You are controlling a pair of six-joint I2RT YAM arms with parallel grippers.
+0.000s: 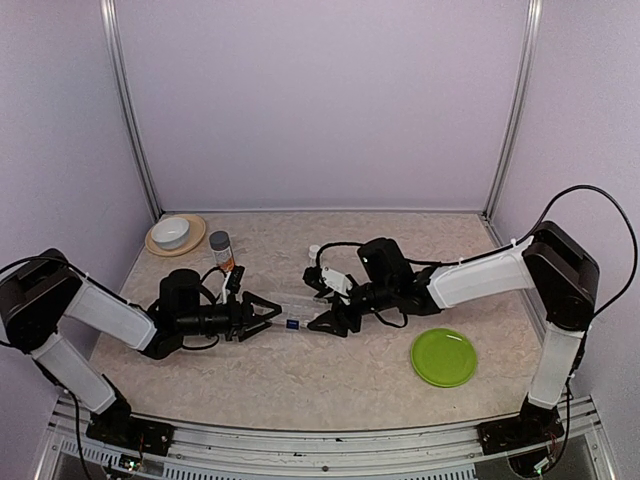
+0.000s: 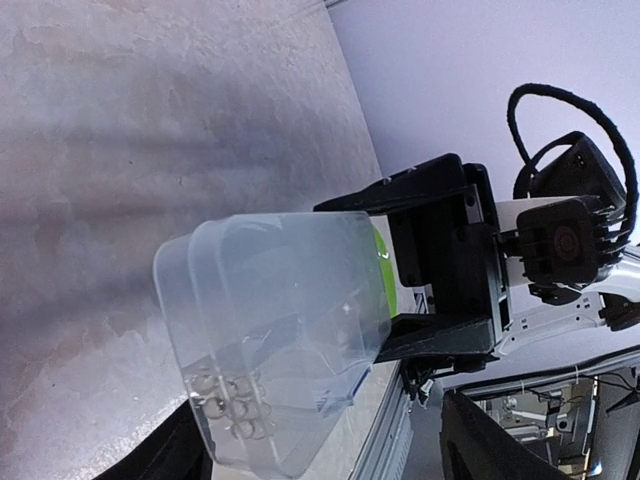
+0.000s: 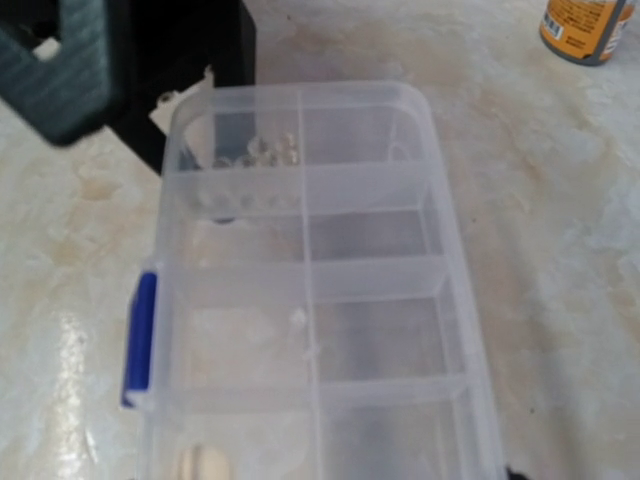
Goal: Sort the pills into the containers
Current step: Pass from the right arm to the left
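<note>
The clear compartment box (image 1: 293, 309) lies between my two grippers at the table's middle, its blue latch (image 1: 292, 324) on the near side. In the right wrist view the box (image 3: 375, 330) fills the frame, with several small whitish pills (image 3: 258, 152) in its far left compartment and one pill (image 3: 205, 466) at the bottom edge. My right gripper (image 1: 326, 319) appears shut across the box's end; in the left wrist view its fingers (image 2: 440, 200) clasp the box's far end. My left gripper (image 1: 263, 315) is open, its fingers (image 2: 168, 452) astride the other end of the box (image 2: 280, 300), apart from it.
A grey-capped orange-labelled bottle (image 1: 221, 250) stands behind my left gripper and shows in the right wrist view (image 3: 583, 25). A white bowl on a tan plate (image 1: 173, 233) sits at the back left. A small white bottle (image 1: 314, 250) stands mid-back. A green plate (image 1: 443, 356) lies at the front right.
</note>
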